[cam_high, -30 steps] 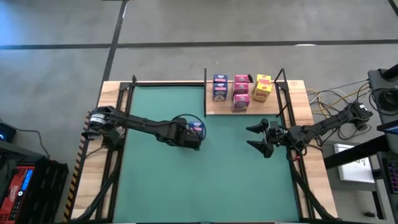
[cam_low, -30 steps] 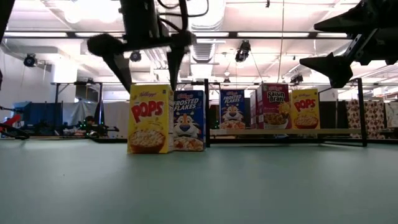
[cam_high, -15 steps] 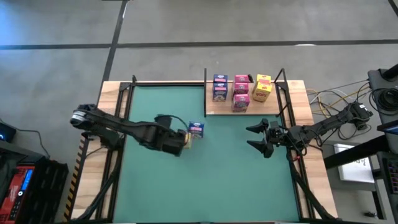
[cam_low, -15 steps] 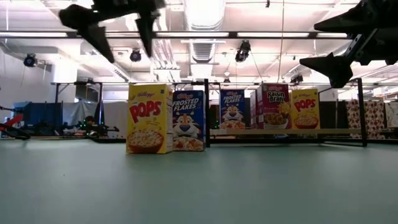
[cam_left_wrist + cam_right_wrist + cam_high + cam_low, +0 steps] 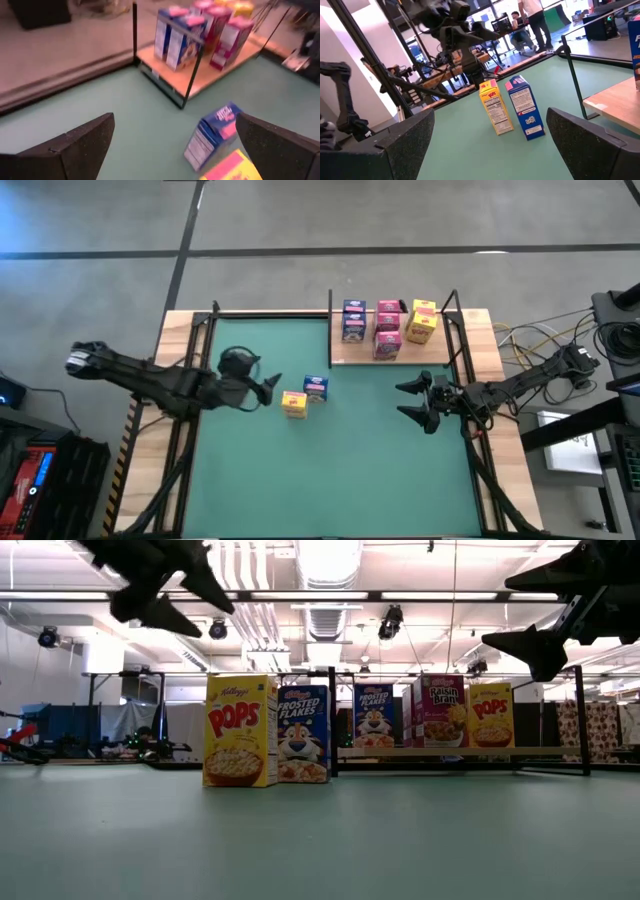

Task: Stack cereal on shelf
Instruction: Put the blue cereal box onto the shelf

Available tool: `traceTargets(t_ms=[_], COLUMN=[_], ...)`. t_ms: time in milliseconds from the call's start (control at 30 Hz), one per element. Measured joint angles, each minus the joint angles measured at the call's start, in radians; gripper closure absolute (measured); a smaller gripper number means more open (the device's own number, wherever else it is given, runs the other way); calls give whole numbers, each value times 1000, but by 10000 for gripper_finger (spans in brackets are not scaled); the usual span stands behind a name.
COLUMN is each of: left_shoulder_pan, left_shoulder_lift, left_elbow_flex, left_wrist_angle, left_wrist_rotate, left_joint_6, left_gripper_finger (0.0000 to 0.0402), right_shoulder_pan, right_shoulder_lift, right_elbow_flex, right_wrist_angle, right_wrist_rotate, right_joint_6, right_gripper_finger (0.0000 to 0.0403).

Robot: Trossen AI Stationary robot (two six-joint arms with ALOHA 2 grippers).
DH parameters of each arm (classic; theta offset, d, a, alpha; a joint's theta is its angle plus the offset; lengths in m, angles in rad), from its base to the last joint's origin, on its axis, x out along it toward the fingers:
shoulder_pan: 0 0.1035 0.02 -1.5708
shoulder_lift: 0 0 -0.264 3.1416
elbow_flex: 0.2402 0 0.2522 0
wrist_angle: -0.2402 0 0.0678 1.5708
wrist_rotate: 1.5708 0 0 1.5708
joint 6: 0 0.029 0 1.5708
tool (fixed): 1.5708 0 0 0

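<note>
Left gripper (image 5: 272, 384) now back from two upright cardboard cereal boxes (image 5: 304, 397), jaws apart, empty.

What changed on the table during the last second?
The left gripper, fingers open, lifted off the yellow cereal box and blue cereal box and drew back toward the table's left edge. Both boxes stayed upright on the green mat. The right gripper and the shelf boxes stayed put.

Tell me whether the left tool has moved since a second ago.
Yes. The left tool has pulled back leftward, away from the yellow Pops box, toward the table's left edge.
</note>
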Motion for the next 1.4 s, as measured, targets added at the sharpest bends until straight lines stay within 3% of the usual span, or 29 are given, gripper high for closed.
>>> traceTargets(t_ms=[200,400,567,767,933,1167,1400], left_shoulder_pan=[45,66,88,115,124,124,124], left_shoulder_lift=[-239,-432,-535,-580,-587,-562,-528], left_elbow_flex=[-274,-520,-676,-787,-788,-788,-783], left_wrist_angle=[286,716,906,1076,1062,1047,1040], left_wrist_rotate=[32,144,193,330,337,336,336], left_joint_6=[216,593,693,819,839,643,632], left_gripper_finger=[2,2,2,3,2,3,3], right_shoulder_pan=[0,0,0,0,0,0,0], right_shoulder_lift=[0,0,0,0,0,0,0], right_elbow_flex=[0,0,0,0,0,0,0], right_wrist_angle=[0,0,0,0,0,0,0], right_wrist_rotate=[0,0,0,0,0,0,0], right_joint_6=[0,0,0,0,0,0,0], right_gripper_finger=[30,30,30,30,30,30,30])
